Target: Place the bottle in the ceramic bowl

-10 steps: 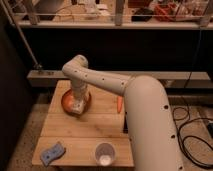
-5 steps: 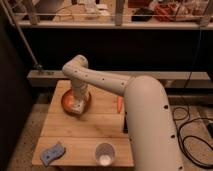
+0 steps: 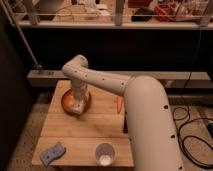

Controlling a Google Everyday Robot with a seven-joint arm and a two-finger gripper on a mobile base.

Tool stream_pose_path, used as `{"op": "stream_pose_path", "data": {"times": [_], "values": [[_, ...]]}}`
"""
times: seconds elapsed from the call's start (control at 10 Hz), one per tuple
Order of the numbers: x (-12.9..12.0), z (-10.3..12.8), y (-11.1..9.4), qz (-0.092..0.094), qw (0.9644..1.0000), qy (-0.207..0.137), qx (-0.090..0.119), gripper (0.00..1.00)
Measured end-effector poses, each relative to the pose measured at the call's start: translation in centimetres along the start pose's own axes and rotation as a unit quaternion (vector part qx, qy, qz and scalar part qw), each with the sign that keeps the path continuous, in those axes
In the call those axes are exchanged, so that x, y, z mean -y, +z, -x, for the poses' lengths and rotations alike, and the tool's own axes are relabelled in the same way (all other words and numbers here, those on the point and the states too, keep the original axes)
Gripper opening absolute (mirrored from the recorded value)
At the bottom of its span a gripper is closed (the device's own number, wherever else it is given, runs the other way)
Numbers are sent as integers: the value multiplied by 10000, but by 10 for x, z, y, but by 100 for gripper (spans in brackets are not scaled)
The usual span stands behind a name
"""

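The gripper hangs over the ceramic bowl, near its centre. I cannot tell whether it is clamped or released. The pale shape at its tip is probably the bottle, just over the bowl's floor. I judge the bottle to be light, stiff and smooth, best held around its mid-body. Well apart from the bowl, towards the camera, stand a translucent cup and a blue object.
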Motion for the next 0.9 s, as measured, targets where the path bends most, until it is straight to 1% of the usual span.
{"op": "stream_pose_path", "data": {"times": [0.9], "values": [[-1,0,1,-9,10000,-45,1,27]]}}
